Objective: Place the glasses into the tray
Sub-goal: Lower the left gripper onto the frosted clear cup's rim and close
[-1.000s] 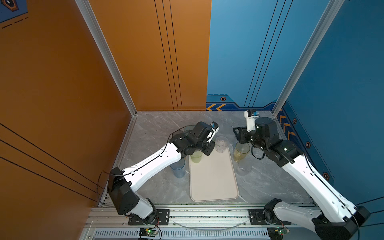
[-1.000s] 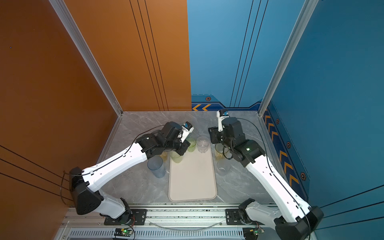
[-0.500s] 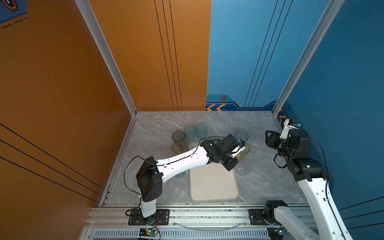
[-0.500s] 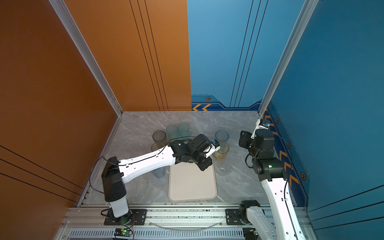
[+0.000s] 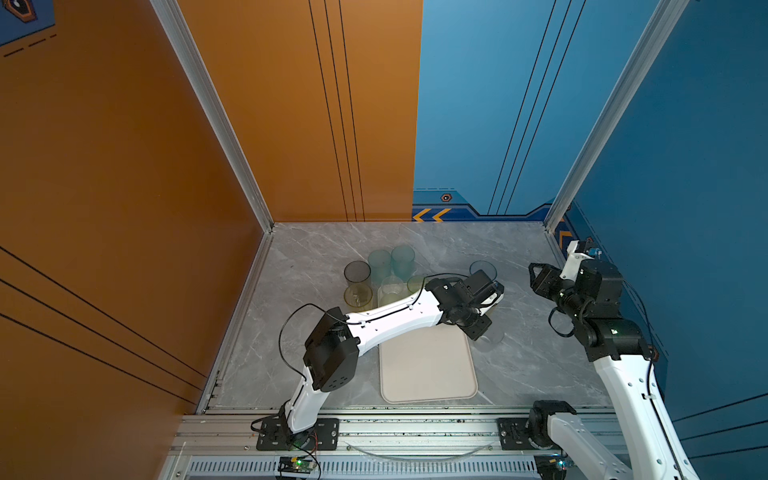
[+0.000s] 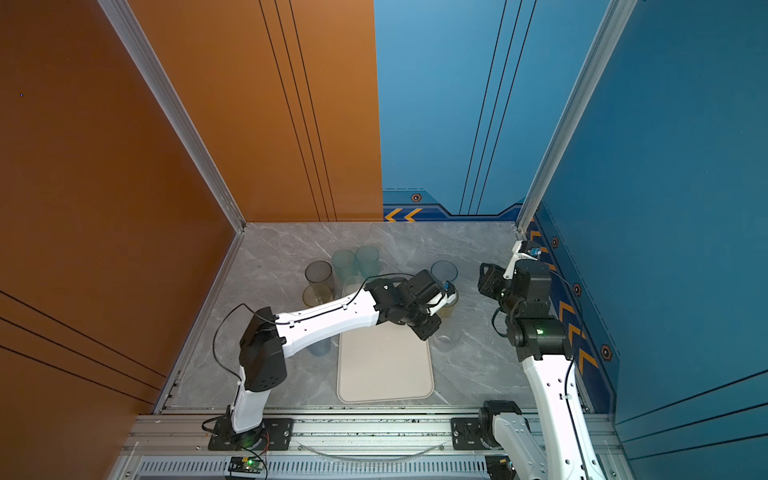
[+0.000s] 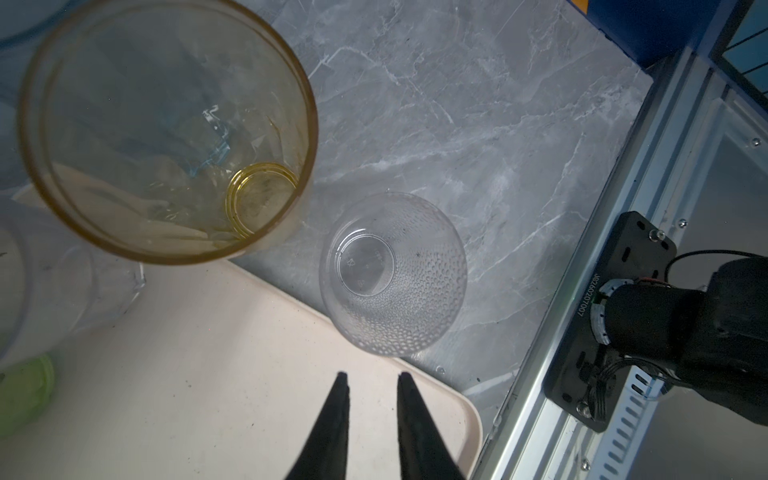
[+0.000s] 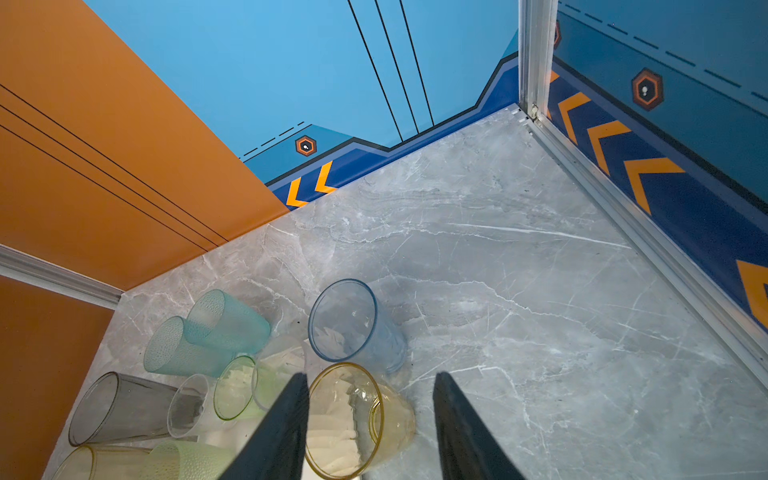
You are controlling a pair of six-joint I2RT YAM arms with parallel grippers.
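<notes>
Tray [image 5: 428,365]: cream-white, lying flat on the grey marble table [image 5: 316,266] near the front rail [image 5: 415,428]. Its near part is bare, and its far end, where clear and green glasses stand, is hidden under the left arm [image 5: 395,318] in both top views.
Left gripper [image 7: 372,379]: hangs over the tray's far right corner, pointing down. The jaws stand narrowly apart with nothing between them.
Right gripper [image 8: 371,378]: raised near the right wall [image 5: 685,208], well apart from the tray. The jaws stand wide and grip nothing.
Dimpled clear glass [image 7: 392,274]: upright on the table, just beside the tray's right edge and near the left fingertips.
Yellow glass [image 7: 166,129]: upright on the table past the tray's far right corner, with the light blue glass [image 8: 353,324] behind it.
Cluster: smoky grey glass [image 5: 357,272], two teal glasses [image 5: 379,262] and short yellow glass [image 5: 357,296] stand close together on the table beyond the tray's far left corner.
Bluish glass [image 6: 319,347]: on the table left of the tray, partly hidden under the left arm.
</notes>
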